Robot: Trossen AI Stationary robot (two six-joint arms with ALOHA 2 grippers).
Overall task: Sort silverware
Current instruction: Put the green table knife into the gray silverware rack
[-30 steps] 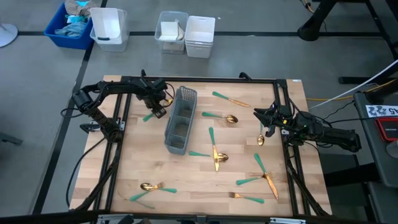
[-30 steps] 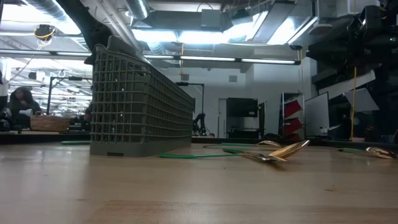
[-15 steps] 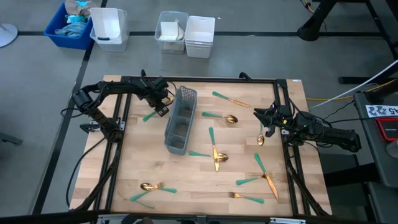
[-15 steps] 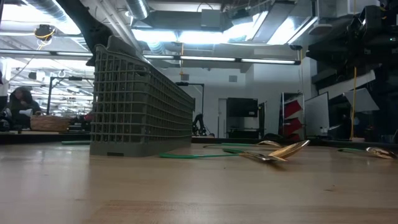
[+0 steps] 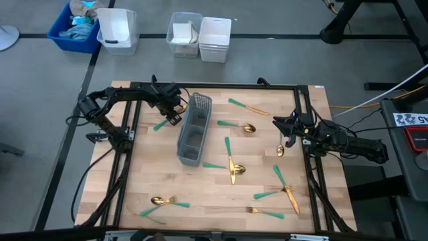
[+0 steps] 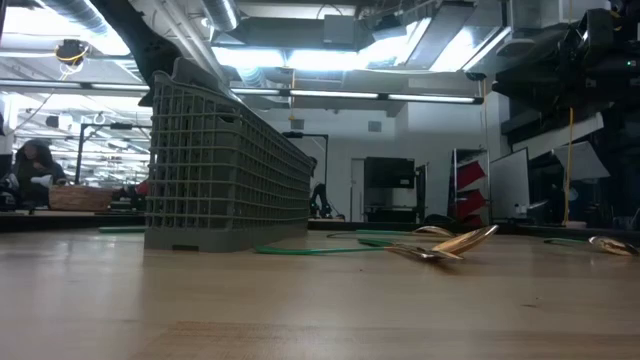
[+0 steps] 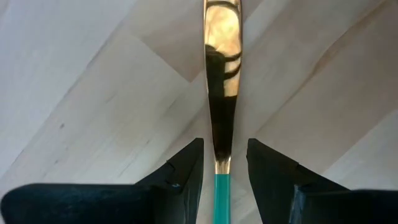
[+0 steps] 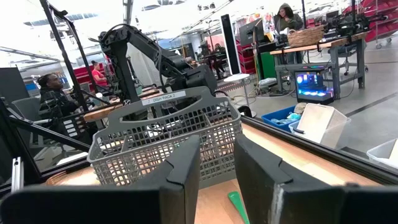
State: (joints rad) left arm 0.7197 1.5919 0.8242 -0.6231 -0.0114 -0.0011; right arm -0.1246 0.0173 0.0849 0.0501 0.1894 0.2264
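Here, left gripper (image 7: 222, 163) straddling knife (image 7: 222, 74), jaws parted

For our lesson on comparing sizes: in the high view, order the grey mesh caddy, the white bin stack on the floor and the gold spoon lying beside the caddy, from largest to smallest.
1. Grey mesh caddy: longest, clearly the largest.
2. White bin stack: smaller; it sits lower, on the floor, so it may look a bit smaller than it is.
3. Gold spoon: thinnest and smallest.

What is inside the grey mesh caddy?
From above, the grey mesh caddy shows only bare compartments, no silverware visible. The bottom behind its walls is partly hidden.
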